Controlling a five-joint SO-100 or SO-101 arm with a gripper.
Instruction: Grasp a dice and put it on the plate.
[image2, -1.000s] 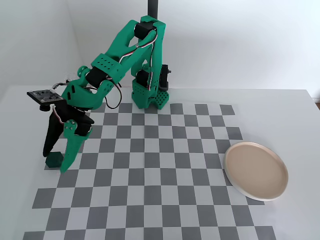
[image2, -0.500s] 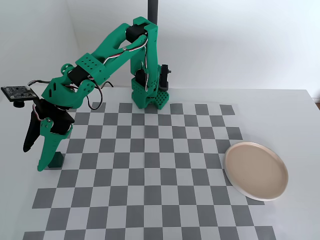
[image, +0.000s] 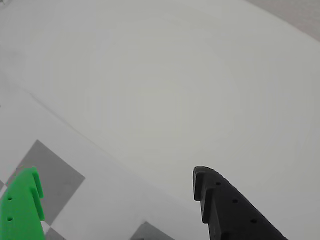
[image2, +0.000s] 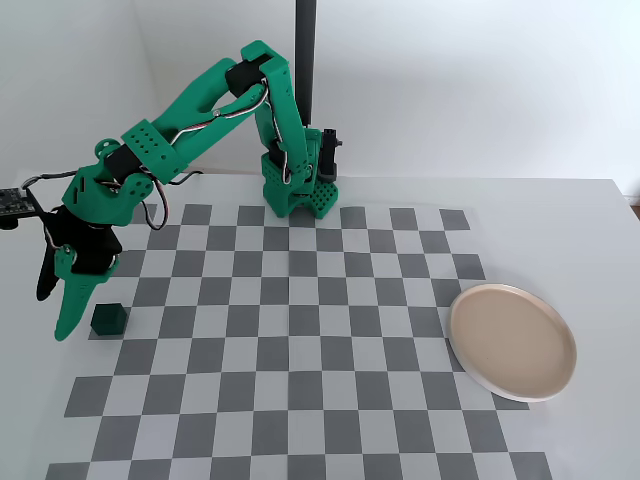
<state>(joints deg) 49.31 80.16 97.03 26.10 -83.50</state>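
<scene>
Jaws (image2: 55, 315) now left of dice (image2: 107, 319)

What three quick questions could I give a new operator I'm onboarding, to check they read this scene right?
1. True or false: the dice already lies on the plate.
2. In the fixed view, where is the gripper relative to the dice? A) left of it, open, not holding it B) clamped around it C) above the plate
3. Fill in: the wrist view shows two fingertips, one green and one ____.

Key: 1 false, the dice sits on the checkerboard mat at its left edge, the plate far right. 2 A. 3 black.
</scene>
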